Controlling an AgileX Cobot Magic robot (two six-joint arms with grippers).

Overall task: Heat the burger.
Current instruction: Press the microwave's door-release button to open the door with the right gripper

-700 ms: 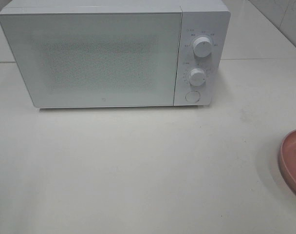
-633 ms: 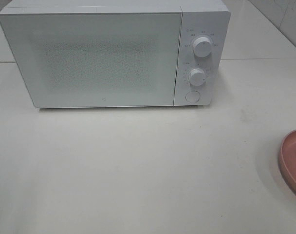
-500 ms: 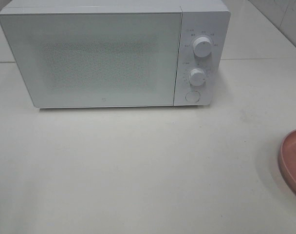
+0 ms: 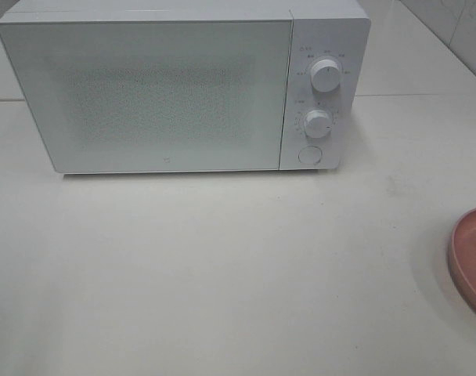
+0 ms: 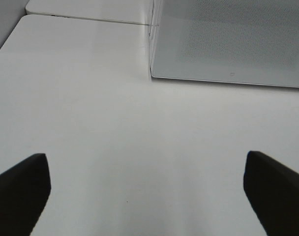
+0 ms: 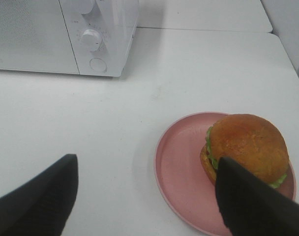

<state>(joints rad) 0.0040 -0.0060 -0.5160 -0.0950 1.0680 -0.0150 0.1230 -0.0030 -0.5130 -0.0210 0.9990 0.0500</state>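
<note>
The burger (image 6: 245, 147) is sitting off-centre on the pink plate (image 6: 175, 169), which is resting at the right edge of the worktop (image 4: 222, 274), on the near side. The right gripper (image 6: 147, 167) is hovering just beside the plate with its jaws spread wide, holding nothing. The left gripper (image 5: 147, 169) is hanging over bare worktop, jaws likewise wide apart and empty. The white microwave (image 4: 144, 94) is standing far back with its door shut.
</note>
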